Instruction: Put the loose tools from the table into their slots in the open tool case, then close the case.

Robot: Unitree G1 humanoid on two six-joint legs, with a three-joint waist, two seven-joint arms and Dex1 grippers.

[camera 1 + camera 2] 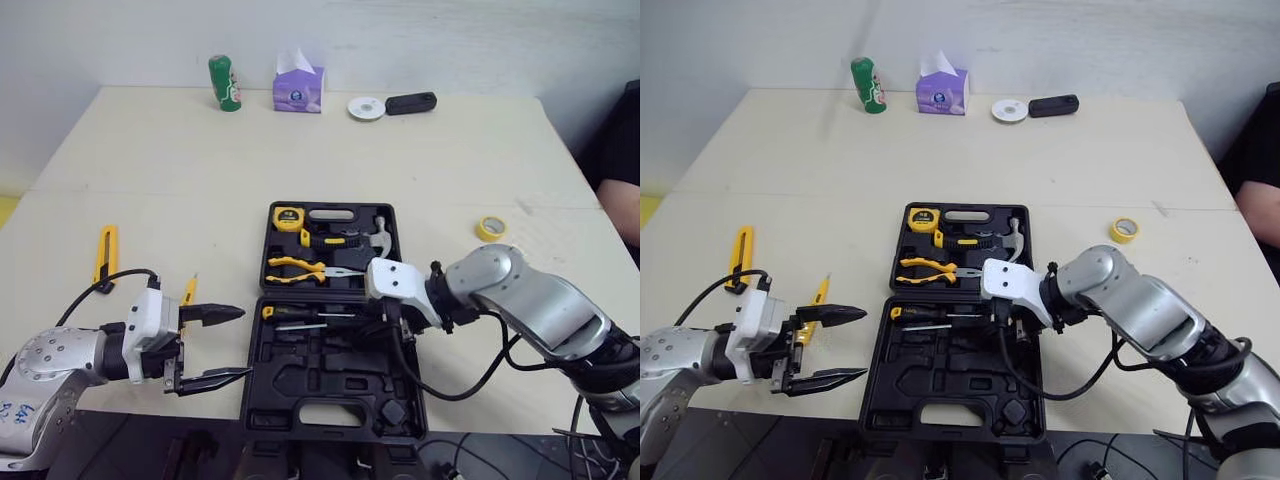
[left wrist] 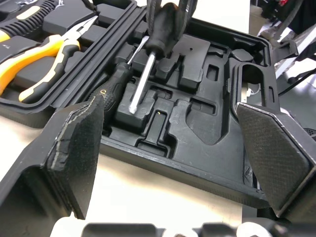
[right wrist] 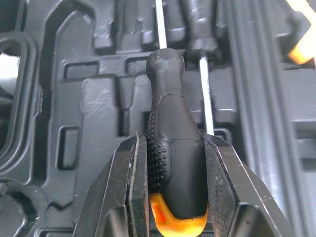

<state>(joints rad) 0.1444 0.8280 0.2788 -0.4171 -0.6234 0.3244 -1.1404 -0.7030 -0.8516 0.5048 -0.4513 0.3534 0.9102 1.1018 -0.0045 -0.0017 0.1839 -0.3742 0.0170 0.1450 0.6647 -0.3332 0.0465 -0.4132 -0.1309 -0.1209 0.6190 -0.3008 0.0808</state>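
The black tool case (image 1: 300, 400) lies open at the table's front middle. Its far half holds a yellow tape measure (image 1: 288, 217), a hammer (image 1: 350, 238) and yellow-handled pliers (image 1: 300, 268). My right gripper (image 1: 385, 325) is shut on a black screwdriver (image 3: 168, 89) with an orange butt, low over the near tray's slots. Another screwdriver (image 2: 111, 89) lies in the tray beside its shaft. My left gripper (image 1: 245, 343) stands open and empty just left of the case. On the table to the left lie a small yellow screwdriver (image 1: 188, 291) and a yellow utility knife (image 1: 105, 255).
Along the far edge stand a green can (image 1: 226, 82), a purple tissue box (image 1: 299, 88), a white tape roll (image 1: 366, 108) and a black device (image 1: 411, 103). A yellow tape roll (image 1: 490, 228) lies right of the case. A person's arm (image 1: 625, 200) shows at the right edge.
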